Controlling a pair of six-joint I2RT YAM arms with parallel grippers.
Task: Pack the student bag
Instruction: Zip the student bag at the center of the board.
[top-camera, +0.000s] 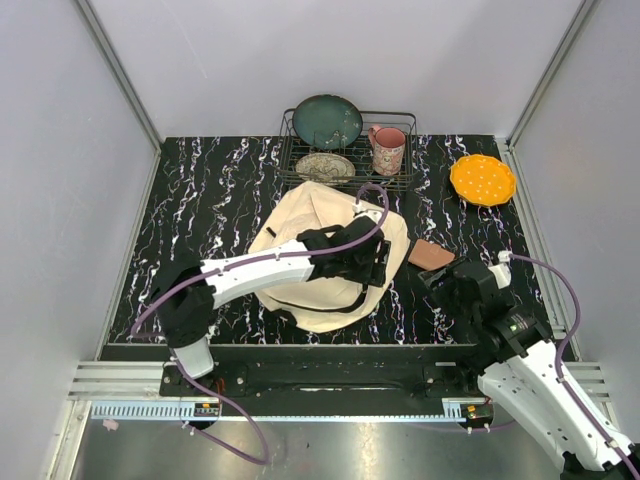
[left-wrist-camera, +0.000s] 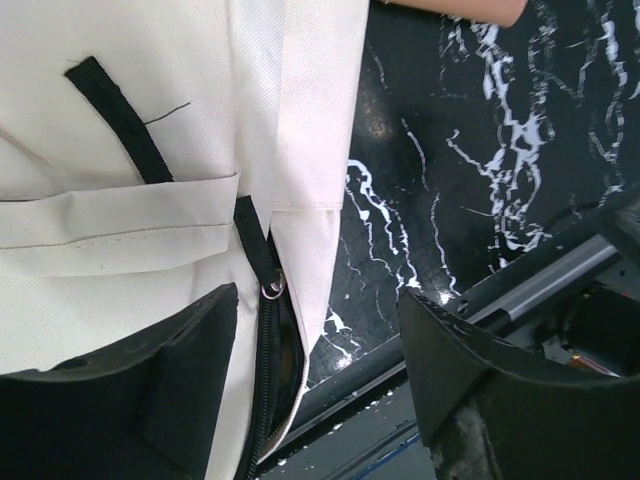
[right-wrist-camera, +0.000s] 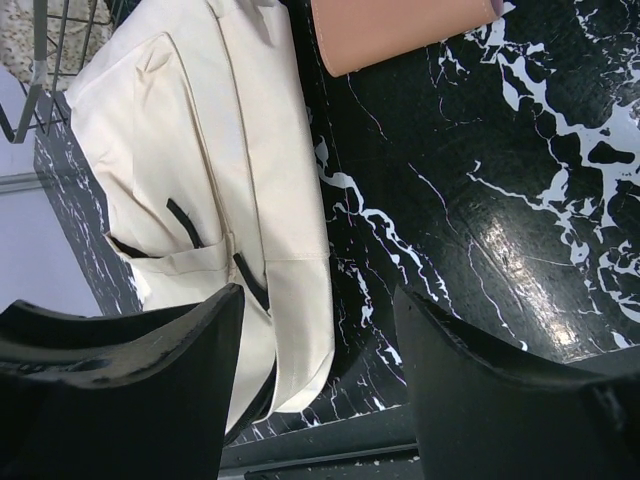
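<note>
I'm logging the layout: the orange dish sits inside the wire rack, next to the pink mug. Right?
Not quite. The top external view shows the orange dish on the table, outside the wire rack, to the right of the pink mug.

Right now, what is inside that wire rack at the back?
A dark green plate, a patterned plate and a pink mug. Whatever lies under the plates is covered.
</note>
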